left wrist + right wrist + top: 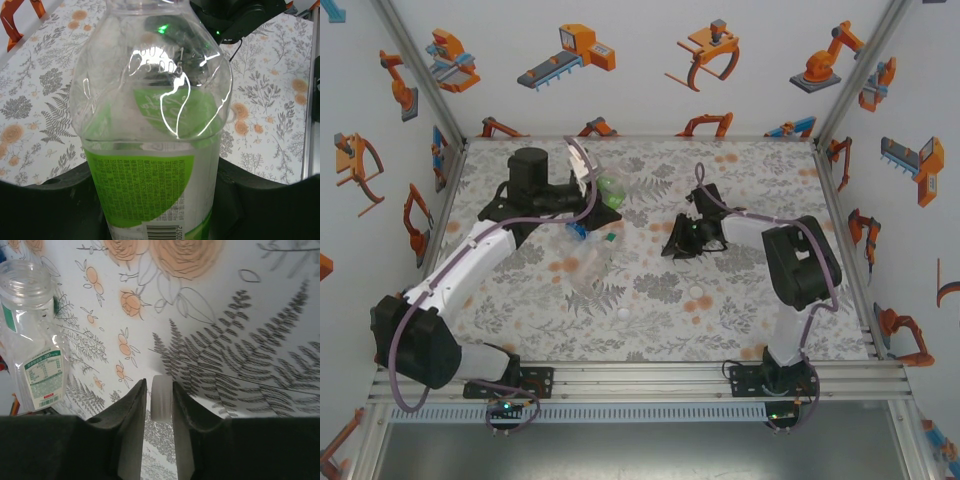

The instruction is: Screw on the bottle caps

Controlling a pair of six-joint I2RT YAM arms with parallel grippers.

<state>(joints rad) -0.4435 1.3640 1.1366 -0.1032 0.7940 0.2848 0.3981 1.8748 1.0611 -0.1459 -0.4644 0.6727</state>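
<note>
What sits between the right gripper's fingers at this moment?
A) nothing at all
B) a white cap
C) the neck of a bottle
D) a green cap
B: the right wrist view shows a white cap pinched edge-on between the two dark fingers of the right gripper.

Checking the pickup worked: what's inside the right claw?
A white cap sits edge-on, pinched in the right claw. The cap's lower part is visible between the claw's fingers.
</note>
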